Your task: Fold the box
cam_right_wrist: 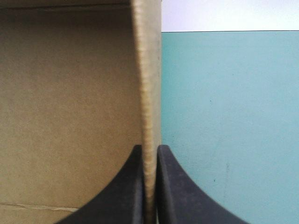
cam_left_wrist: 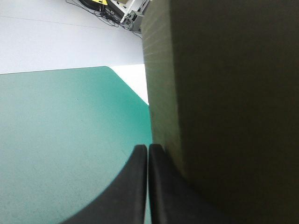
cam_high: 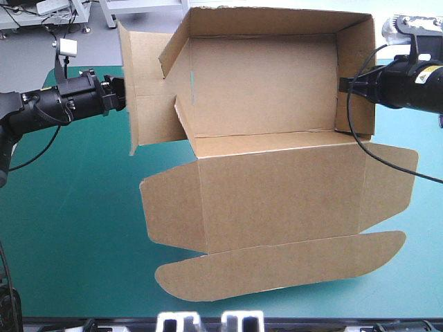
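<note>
Brown box (cam_high: 277,187) at mid desk (cam_high: 69,207), walls half-raised, long axis running tool to tool | your right tool (cam_high: 344,84) clamps its right wall (cam_high: 356,69) | your left tool (cam_high: 119,93), closed and empty, rests against the splayed left flap (cam_high: 145,97), likely nearest for tucking.

Teal-green table (cam_high: 76,221) — brown box (cam_high: 277,200) on it, lid flat.

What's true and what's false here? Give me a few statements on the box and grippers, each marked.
1. The right gripper is shut on the box's right wall. True.
2. The whole box lies flat. False: the far half's walls are raised.
3. The lid lies flat on the teal-green cover. True.
4. Both grippers are at the same wall. False: the left gripper is at the opposite side, at the left flap.
</note>
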Controlling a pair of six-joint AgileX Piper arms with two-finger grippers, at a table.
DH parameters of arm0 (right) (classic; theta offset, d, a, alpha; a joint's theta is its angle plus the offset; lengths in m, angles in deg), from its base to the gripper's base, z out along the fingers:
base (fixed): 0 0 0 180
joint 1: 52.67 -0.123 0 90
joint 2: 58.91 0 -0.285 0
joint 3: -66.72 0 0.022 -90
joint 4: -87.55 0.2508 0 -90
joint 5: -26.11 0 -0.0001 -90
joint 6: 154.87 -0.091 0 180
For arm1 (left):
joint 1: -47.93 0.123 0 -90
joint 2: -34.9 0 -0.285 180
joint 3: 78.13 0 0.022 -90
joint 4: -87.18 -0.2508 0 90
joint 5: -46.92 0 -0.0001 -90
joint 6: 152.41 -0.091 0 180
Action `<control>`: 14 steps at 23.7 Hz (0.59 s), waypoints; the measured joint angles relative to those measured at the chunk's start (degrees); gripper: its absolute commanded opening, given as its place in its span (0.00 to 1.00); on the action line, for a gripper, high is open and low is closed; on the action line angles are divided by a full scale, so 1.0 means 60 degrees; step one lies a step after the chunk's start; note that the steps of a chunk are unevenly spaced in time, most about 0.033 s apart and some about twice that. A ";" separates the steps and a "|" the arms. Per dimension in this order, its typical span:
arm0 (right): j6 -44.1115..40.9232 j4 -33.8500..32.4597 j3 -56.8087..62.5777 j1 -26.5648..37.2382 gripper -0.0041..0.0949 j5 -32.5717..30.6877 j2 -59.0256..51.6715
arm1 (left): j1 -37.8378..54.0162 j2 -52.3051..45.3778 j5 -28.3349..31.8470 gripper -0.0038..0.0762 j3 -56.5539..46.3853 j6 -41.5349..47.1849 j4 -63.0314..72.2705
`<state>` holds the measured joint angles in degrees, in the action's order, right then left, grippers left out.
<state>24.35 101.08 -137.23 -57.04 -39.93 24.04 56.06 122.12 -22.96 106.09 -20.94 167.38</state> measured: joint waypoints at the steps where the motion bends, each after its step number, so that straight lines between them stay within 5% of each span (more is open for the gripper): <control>1: 0.0000 0.0000 0.0000 0.0000 0.02 0.0000 0.0021 | 0.0000 -0.0050 0.0000 0.04 0.0000 0.0000 0.0000; 14: 0.0130 0.0289 0.0000 0.0000 0.02 0.0219 0.0172 | -0.0545 -0.0228 0.0033 0.04 0.0000 0.0358 0.0263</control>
<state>25.13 102.81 -137.23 -57.04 -38.61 25.07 52.79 120.76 -22.76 106.09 -18.80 168.96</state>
